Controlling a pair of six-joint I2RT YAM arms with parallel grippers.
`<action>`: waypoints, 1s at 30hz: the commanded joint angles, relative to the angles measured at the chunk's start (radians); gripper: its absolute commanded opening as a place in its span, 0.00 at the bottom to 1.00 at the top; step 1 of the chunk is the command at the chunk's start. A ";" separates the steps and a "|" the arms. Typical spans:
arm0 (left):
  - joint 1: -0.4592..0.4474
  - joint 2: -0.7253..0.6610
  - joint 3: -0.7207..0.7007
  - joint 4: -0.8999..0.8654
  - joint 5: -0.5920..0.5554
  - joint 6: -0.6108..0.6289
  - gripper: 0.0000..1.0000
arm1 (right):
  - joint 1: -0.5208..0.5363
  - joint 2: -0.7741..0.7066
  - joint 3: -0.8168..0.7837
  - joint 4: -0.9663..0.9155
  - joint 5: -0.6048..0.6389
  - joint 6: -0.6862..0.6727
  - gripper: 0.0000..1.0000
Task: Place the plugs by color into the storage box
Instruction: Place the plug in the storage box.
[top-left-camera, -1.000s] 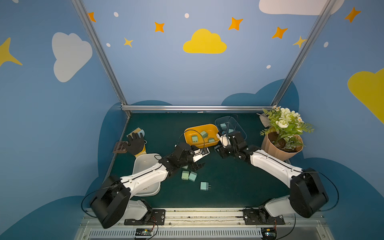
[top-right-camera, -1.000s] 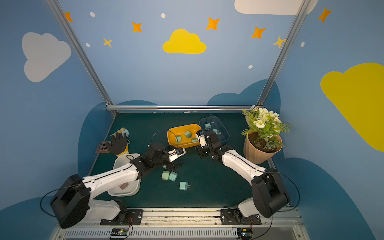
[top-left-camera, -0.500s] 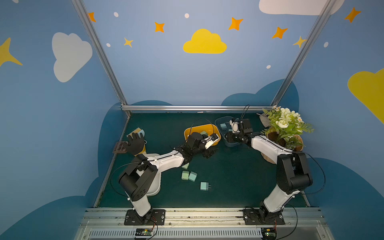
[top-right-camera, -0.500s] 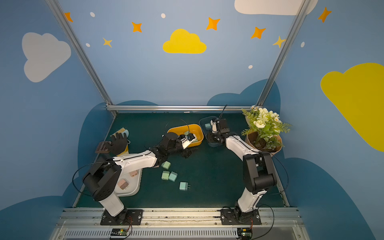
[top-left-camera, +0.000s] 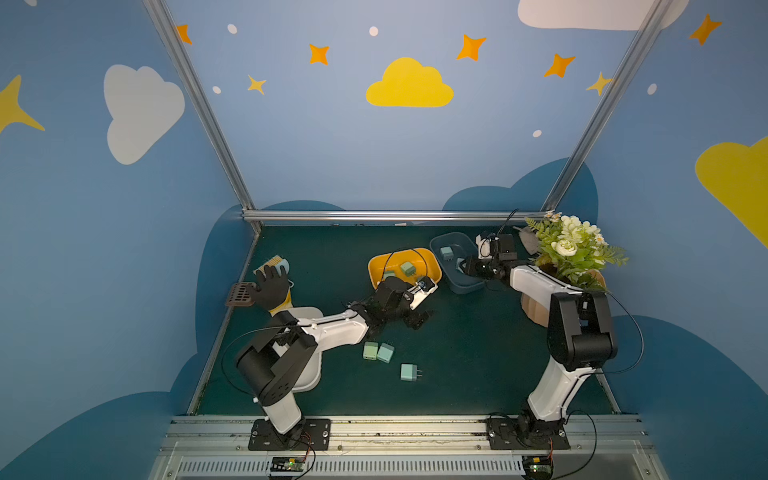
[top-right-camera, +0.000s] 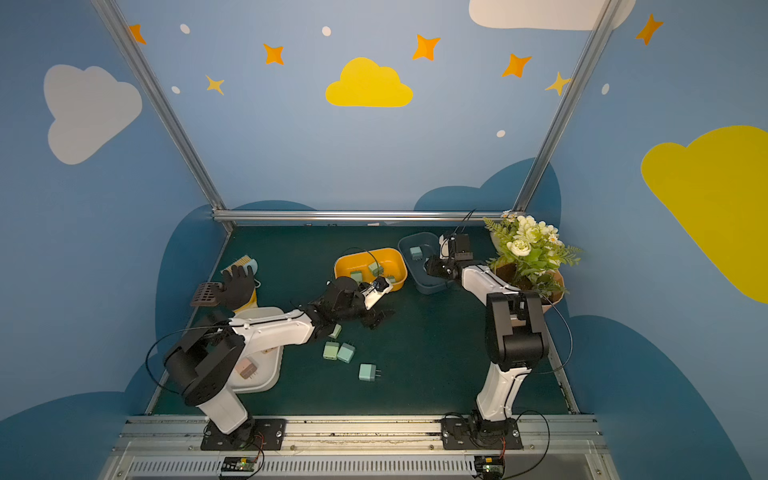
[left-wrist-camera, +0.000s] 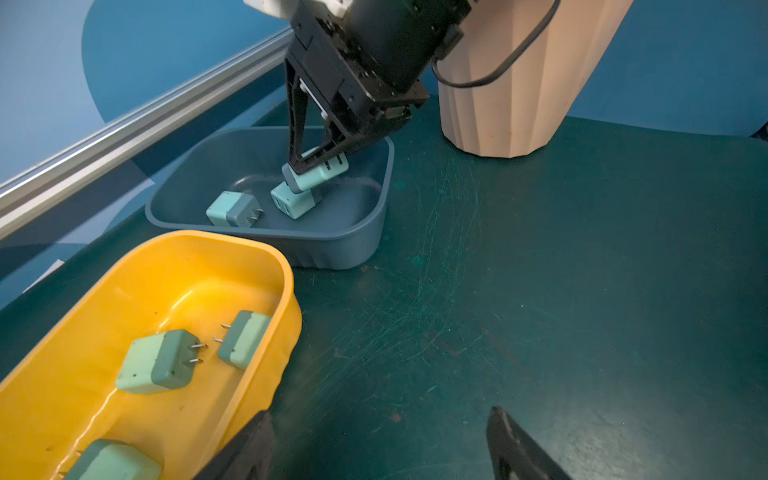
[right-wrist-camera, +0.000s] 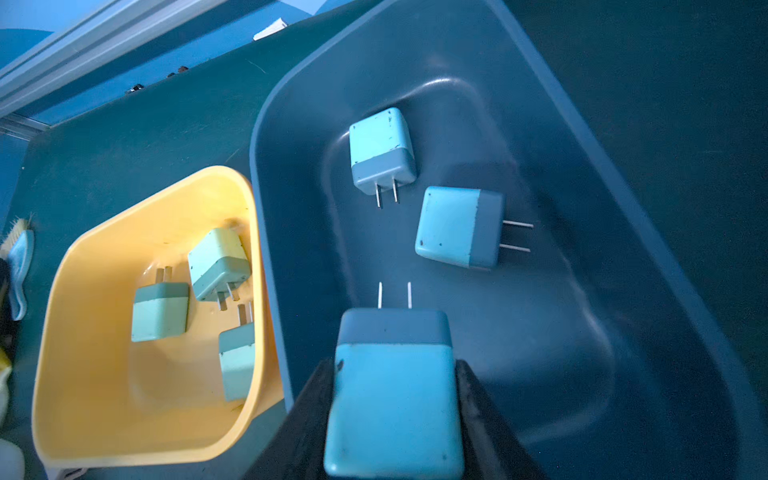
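My right gripper (right-wrist-camera: 394, 365) is shut on a teal-blue plug (right-wrist-camera: 395, 395) and holds it low inside the blue storage box (right-wrist-camera: 291, 208), prongs pointing forward. Two more teal-blue plugs (right-wrist-camera: 382, 151) lie on that box's floor. Beside it, the yellow box (left-wrist-camera: 187, 291) holds three light green plugs (left-wrist-camera: 156, 361). My left gripper (left-wrist-camera: 380, 440) hangs open and empty over the mat just in front of the yellow box (top-left-camera: 374, 266). Three green plugs (top-left-camera: 370, 350) lie loose on the mat near the left arm, and a further one (top-right-camera: 336, 331) peeks out beneath it.
A white box (top-right-camera: 266, 374) at the near left holds a pink plug (top-right-camera: 248, 368). A black glove (top-left-camera: 270, 286), a brush (top-left-camera: 274, 262) and a brown grid piece (top-left-camera: 240, 294) lie at the far left. A flower pot (top-left-camera: 569, 257) stands right behind my right arm.
My right gripper has carried the teal-blue plug from in front of the boxes into the blue box. My left gripper has moved from the loose plugs up to the yellow box, staying open.
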 joint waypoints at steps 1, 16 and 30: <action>0.002 -0.048 -0.010 0.002 -0.022 -0.004 0.81 | 0.005 0.021 0.052 0.005 -0.039 0.048 0.20; 0.001 -0.093 -0.002 -0.043 -0.024 0.053 0.80 | 0.054 0.032 0.115 -0.114 -0.013 0.070 0.45; 0.003 -0.185 0.002 -0.189 -0.012 0.036 0.80 | 0.080 -0.042 0.091 -0.182 0.046 0.046 0.48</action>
